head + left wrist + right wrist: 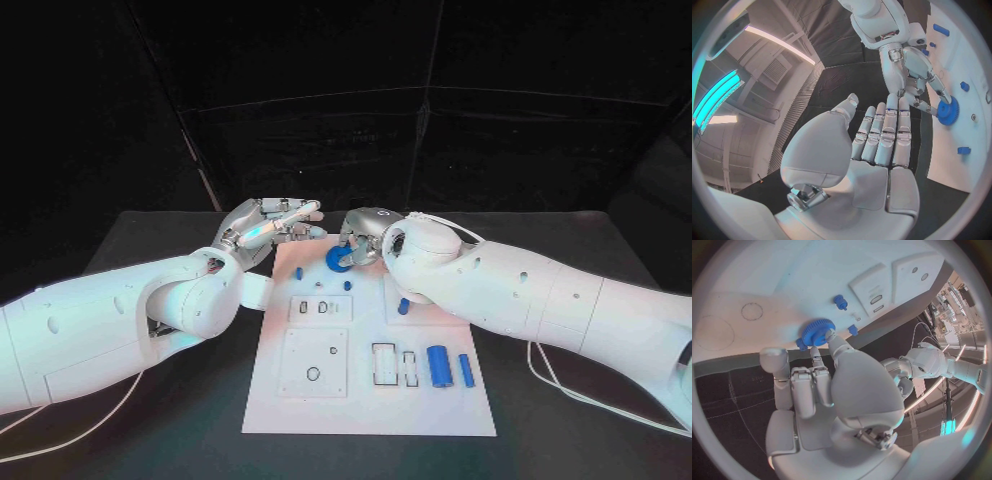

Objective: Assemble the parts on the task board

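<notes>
Near the top edge of the white task board (289, 400), just above centre in the head view, a blue gear (339, 261) is tilted above the plate, and the right hand (369, 238) reaches it from the right side of the frame. In the right wrist view the fingertips (827, 338) touch the gear's toothed rim with the disc lying directly ahead of the palm, so the hand appears to be pinching it; whether it has a full grip I cannot tell. The gear is round, so no long axis matters; what counts is that its bore sits square over whatever peg it belongs on, and that peg is hidden beneath it. The left hand (267, 225) hovers at the upper left of the board, just beside the gear but apart from it, fingers straight, close together and holding nothing, as the left wrist view shows. The right hand is plainly nearer and, in my judgement, is holding the gear. Other blue parts, including two cylinders (440, 366) at lower right, wait untouched, so much remains to assemble.
</notes>
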`<state>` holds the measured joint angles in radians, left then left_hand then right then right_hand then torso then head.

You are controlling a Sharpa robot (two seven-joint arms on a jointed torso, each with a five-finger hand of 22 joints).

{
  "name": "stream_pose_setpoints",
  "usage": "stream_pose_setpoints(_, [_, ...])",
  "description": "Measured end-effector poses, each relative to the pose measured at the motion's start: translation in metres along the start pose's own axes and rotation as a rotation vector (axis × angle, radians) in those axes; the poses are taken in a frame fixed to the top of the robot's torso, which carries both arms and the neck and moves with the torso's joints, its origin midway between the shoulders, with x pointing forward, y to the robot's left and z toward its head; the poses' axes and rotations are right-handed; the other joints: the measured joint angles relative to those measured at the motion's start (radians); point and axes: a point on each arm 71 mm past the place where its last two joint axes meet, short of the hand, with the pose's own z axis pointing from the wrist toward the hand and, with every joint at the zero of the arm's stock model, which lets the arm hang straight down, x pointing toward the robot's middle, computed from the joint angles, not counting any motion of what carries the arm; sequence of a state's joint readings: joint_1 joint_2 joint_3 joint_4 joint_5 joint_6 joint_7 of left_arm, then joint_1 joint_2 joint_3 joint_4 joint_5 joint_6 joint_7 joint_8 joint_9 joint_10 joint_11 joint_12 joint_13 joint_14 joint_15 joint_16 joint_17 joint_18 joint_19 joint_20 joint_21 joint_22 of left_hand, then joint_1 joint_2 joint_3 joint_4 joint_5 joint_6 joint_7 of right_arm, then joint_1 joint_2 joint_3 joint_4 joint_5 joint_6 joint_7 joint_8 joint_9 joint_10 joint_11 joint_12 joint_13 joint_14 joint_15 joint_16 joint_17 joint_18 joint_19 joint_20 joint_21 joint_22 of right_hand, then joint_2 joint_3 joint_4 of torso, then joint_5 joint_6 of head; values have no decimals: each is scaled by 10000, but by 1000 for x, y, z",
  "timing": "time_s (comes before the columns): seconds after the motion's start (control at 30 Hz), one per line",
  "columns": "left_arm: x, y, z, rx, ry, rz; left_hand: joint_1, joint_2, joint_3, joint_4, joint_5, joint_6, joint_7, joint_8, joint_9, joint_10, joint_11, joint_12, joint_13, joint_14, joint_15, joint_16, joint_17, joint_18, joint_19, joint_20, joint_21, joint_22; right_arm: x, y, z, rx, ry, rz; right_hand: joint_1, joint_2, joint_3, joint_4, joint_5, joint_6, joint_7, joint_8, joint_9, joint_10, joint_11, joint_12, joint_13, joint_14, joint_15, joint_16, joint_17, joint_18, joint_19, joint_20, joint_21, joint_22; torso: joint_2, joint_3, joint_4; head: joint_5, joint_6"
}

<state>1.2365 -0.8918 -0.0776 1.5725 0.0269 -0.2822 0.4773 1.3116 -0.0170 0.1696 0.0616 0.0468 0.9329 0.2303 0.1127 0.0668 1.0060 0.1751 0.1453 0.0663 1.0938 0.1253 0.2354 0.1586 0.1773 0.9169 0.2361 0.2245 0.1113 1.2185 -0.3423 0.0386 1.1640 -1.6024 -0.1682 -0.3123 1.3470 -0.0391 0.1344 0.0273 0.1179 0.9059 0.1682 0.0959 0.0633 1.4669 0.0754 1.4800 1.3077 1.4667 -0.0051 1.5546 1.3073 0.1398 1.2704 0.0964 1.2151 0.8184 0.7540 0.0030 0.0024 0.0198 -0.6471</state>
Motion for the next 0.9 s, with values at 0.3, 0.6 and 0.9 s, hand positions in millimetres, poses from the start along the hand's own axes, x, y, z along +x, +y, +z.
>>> stream_pose_setpoints(0.3, [-1,0,0,-2,-17,11,0,0,-12,-12,0,0,0,0,0,0,0,-48,0,0,0,0,0,0,0,0,0,-4,0,0,0,23,-9,41,-506,-122,-421,379,-128,-505,161,-238,31,-2,107,-68,0,-20,127,0,0,1,-53,128,0,-42,0,-1,1,-8,0])
stream_pose_setpoints(0.6, [-1,0,0,-2,-19,15,0,0,-12,-66,0,0,0,-39,0,0,0,-57,0,0,0,0,8,0,0,0,-38,-19,2,-2,0,101,274,197,-657,-53,-545,664,-74,-467,124,-237,58,-2,106,-68,-1,-34,141,0,8,1,-18,162,0,-22,0,-2,1,1,-15])
stream_pose_setpoints(0.9, [-1,-1,0,-5,-19,17,0,0,-11,-66,0,0,0,-39,-9,0,0,-57,-8,0,0,0,7,0,0,0,-38,-30,5,-5,1,224,746,381,-696,-15,-549,724,-74,-435,156,-238,65,-3,106,-68,-1,-35,141,-1,6,0,-18,162,0,-7,0,1,1,2,-26])
